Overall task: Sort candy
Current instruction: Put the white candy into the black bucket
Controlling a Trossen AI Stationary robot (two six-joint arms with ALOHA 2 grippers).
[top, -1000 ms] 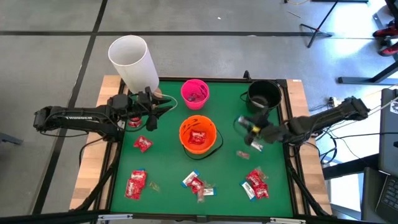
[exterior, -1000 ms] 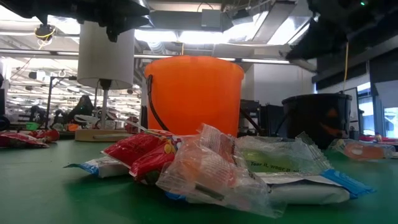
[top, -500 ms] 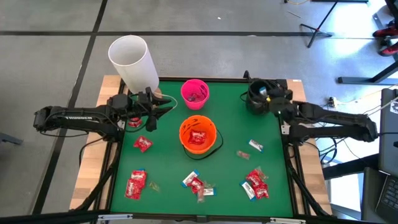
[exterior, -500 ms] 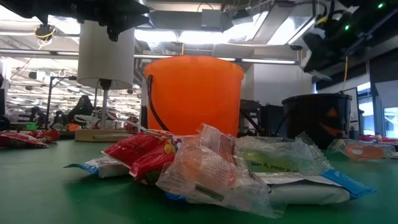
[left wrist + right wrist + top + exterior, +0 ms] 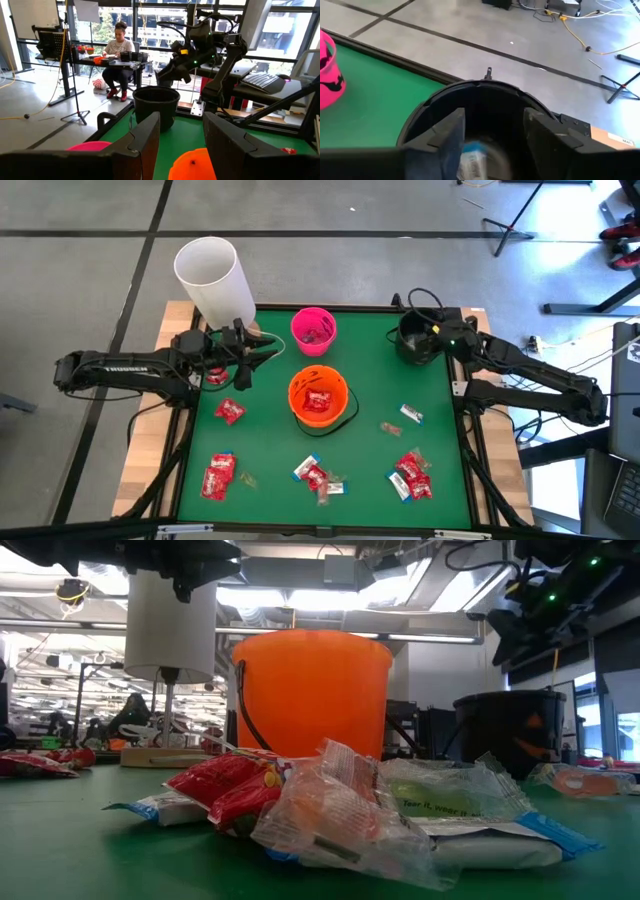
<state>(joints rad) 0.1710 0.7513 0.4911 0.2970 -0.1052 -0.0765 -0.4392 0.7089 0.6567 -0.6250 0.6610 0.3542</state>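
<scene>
- We see the right gripper [image 5: 432, 332] held above the black bucket [image 5: 421, 335] at the far right corner of the green counter [image 5: 370, 395]; in its wrist view its jaws stand apart, and a silvery, blue-edged candy [image 5: 472, 159] shows between them, inside the bucket's mouth and blurred. We cannot tell whether the fingers touch it.
- The left gripper [image 5: 240, 365] hangs over the far left part of the counter, near the white cylinder [image 5: 214, 280]; its jaws are parted with nothing between them in its wrist view.
- The orange bucket [image 5: 318, 398] stands mid-counter with red candy inside; the pink bucket [image 5: 313, 330] is behind it.
- Loose candy lies on the counter: two red pieces [image 5: 230, 411] left of the orange bucket, a red pack [image 5: 218, 476] at the near left, a small heap [image 5: 317, 477] near the front middle, a red cluster [image 5: 411, 475] at the near right, and two small pieces [image 5: 411, 415] right of the orange bucket.
- A person [image 5: 118, 60] sits at a desk in the room beyond.
</scene>
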